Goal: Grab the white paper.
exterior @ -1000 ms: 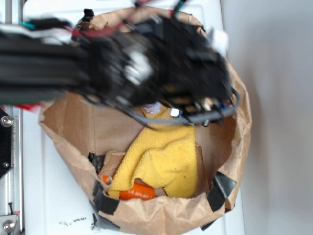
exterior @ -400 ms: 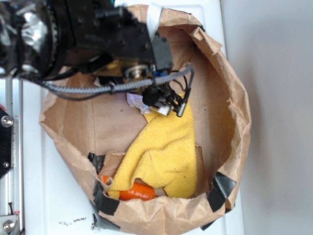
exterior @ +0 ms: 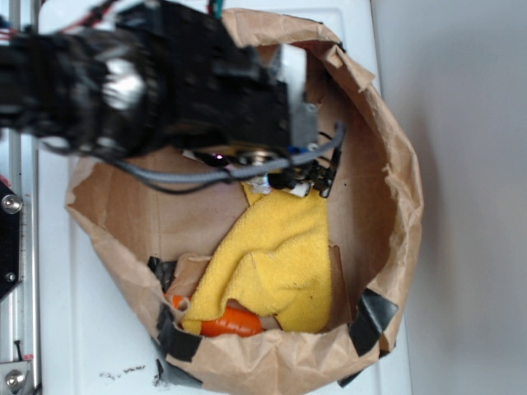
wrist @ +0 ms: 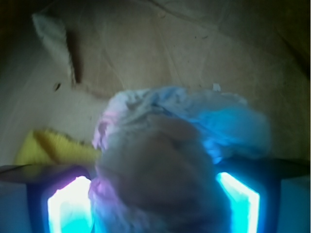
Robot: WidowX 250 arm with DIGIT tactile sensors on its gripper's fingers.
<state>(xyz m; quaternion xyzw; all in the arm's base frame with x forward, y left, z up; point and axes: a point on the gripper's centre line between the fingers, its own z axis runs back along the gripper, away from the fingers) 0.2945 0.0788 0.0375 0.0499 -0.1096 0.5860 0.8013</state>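
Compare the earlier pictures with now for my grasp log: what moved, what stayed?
The black arm shifted slightly, still reaching in from the bag's upper left, and now covers the crumpled white paper ball, which sits between the pincer fingers; whether it is clamped cannot be told. The yellow terry cloth, orange object and brown paper bag stayed put.

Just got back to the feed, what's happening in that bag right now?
The arm is reaching down into the brown bag after the white paper. In the wrist view the crumpled paper sits right between the two fingers of the claw, filling the gap, though whether they are clamped on it cannot be told. A yellow cloth lies beside it in the bag, with something orange below.
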